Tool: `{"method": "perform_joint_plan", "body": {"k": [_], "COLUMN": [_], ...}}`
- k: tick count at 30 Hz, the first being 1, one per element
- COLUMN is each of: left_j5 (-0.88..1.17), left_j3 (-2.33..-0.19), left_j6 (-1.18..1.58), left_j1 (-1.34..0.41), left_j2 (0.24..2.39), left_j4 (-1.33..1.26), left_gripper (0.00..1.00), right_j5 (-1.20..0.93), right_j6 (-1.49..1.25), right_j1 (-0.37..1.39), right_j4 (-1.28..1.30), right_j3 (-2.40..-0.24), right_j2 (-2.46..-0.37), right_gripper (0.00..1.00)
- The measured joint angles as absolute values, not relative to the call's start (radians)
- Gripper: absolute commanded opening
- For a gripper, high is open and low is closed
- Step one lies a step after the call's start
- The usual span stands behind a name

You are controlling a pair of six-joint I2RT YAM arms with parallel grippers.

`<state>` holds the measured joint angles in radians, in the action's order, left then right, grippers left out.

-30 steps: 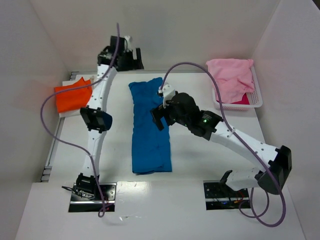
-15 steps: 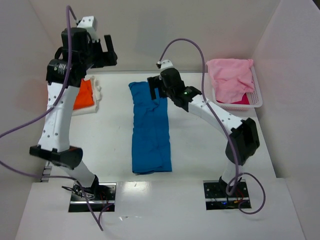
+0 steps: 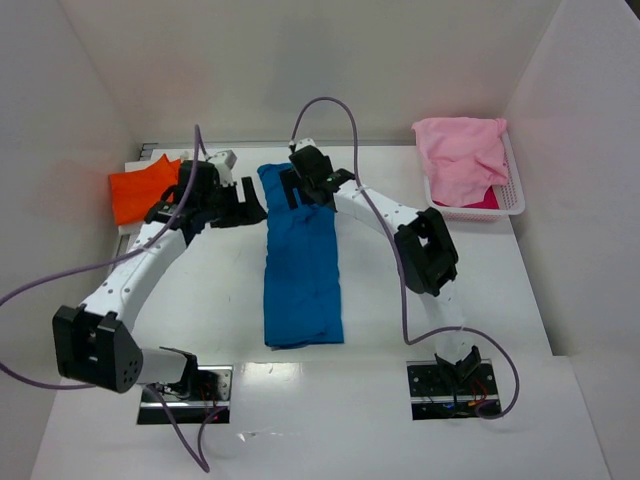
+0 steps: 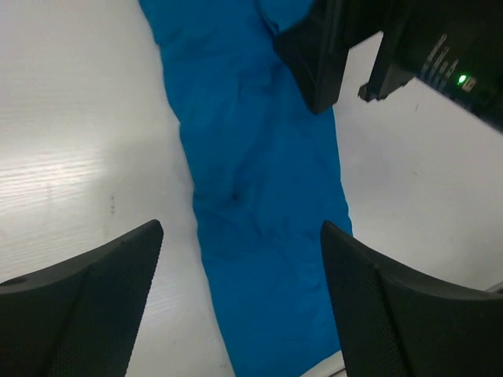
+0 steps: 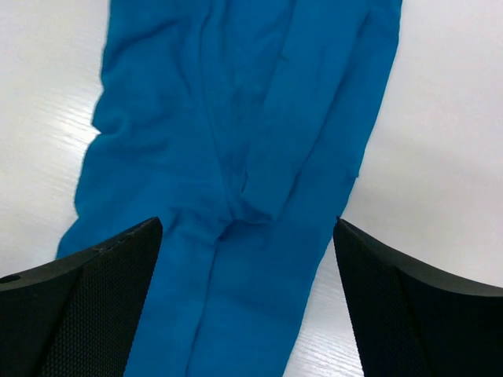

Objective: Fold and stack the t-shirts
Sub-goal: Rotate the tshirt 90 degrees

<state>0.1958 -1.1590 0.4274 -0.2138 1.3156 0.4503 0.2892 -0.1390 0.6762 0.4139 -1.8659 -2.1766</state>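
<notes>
Seen from above, a long, narrow, bright blue cotton t-shirt (image 3: 302,270), already folded into a strip, lies lengthwise on the white tabletop (image 3: 380,310). Both arms have just swung to its far end. The left pincer (image 4: 241,228), raised high by the back wall half a second ago, has moved in toward the strip, with the strip's far left edge just beside and beneath it. The right pincer (image 5: 247,224) has slid from mid-strip to the far end, with blue cloth directly under it.

Both pincers stand wide and hold nothing; cloth shows between their fingers. They are probably lining up to pinch the two far corners and carry them to the near end, halving the strip.

Well off the left pincer's outer side lies a folded orange t-shirt (image 3: 140,192). Far off the right pincer's outer side, a pale pink t-shirt (image 3: 460,150) is heaped in a white plastic basket (image 3: 516,200), not yet folded.
</notes>
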Motion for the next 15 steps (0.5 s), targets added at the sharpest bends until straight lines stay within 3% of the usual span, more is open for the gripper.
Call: {"method": "perform_joint_plan", "body": {"k": [10,15], "left_j5": [0.338,0.377], "left_j3": [-1.074,-1.073], "left_j6": [0.463,0.477], "left_j1": [-0.264,-0.304], "left_j2": [1.506,1.604], "left_j4": [0.314,0.273], "left_gripper": [0.73,0.50], "right_j5": [0.330,0.338], "right_j6": [-0.146,-0.148], "right_j1": [0.676,0.672], "right_j4": [0.474,0.479], "right_j3": [-1.937,-1.945], "right_j2": [-2.270,-2.304], "right_gripper": [0.82,0.68]}}
